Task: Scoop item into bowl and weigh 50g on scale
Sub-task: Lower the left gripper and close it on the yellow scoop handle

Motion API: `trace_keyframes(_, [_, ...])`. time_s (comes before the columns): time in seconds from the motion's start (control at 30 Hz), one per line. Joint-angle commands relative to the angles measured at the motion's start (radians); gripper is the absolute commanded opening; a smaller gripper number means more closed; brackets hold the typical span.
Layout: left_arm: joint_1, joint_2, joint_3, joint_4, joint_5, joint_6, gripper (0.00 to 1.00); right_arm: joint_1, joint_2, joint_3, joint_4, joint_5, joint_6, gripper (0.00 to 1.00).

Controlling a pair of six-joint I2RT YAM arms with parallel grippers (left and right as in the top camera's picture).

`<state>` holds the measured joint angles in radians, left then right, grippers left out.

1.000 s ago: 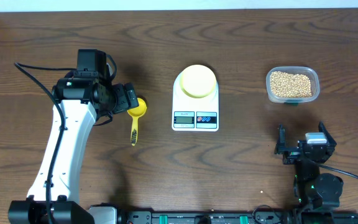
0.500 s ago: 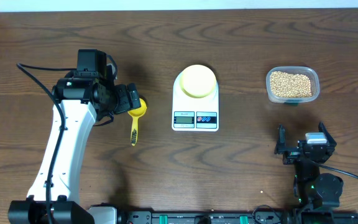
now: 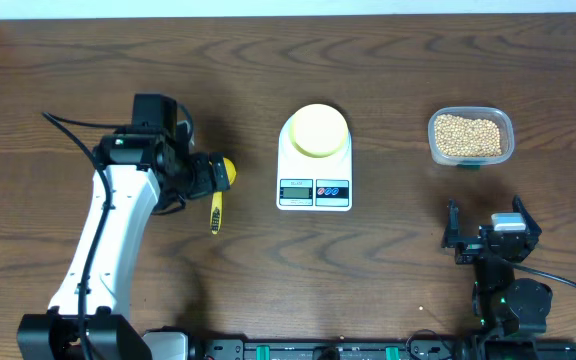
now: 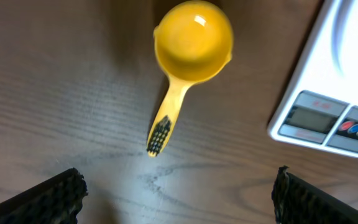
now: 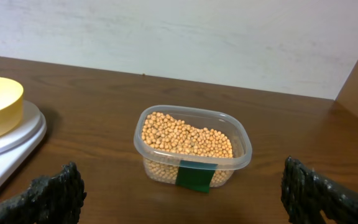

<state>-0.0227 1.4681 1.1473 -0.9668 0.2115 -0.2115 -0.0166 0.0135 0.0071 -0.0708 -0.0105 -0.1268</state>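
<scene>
Two grippers, jaws spread wide, holding nothing: left gripper (image 3: pixel 211 172) over yellow scoop (image 4: pixel 193 40), centre-left; right gripper (image 5: pixel 180 179), lower right, facing beans (image 5: pixel 188 140)

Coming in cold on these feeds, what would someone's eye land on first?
The bright yellow scoop, lying empty on the dark table, with the open left gripper hovering above it. At centre, the pale bowl sits on the white scale; to the right stands a clear tub full of tan beans.
</scene>
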Motion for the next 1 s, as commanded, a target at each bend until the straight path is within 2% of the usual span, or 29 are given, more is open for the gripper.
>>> trace_keyframes(0.0, [0.000, 0.018, -0.042, 0.028, -0.038, 0.011, 0.98, 0.011, 0.000, -0.002, -0.005, 0.000, -0.002, 0.99])
trace_keyframes(0.1, [0.000, 0.034, -0.071, 0.066, -0.078, 0.011, 1.00, 0.011, 0.000, -0.002, -0.005, 0.000, -0.002, 0.99])
trace_keyframes(0.2, [0.000, 0.055, -0.117, 0.113, -0.077, 0.011, 0.96, 0.011, 0.000, -0.002, -0.005, 0.000, -0.002, 0.99])
trace_keyframes(0.43, [0.000, 0.098, -0.129, 0.129, -0.076, 0.011, 0.96, 0.011, 0.000, -0.002, -0.005, 0.000, -0.002, 0.99])
trace_keyframes(0.5, [0.000, 0.100, -0.129, 0.135, -0.069, 0.011, 0.89, 0.011, 0.000, -0.002, -0.005, 0.000, -0.002, 0.99])
trace_keyframes(0.63, [0.000, 0.114, -0.133, 0.147, -0.070, 0.013, 0.88, 0.011, 0.000, -0.002, -0.005, 0.000, -0.002, 0.99])
trace_keyframes(0.9, [0.000, 0.126, -0.193, 0.236, -0.065, 0.116, 0.87, 0.011, 0.000, -0.002, -0.005, 0.000, -0.002, 0.99])
trace_keyframes(0.97, [0.000, 0.127, -0.207, 0.247, -0.024, 0.143, 0.87, 0.011, 0.000, -0.002, -0.005, 0.000, -0.002, 0.99])
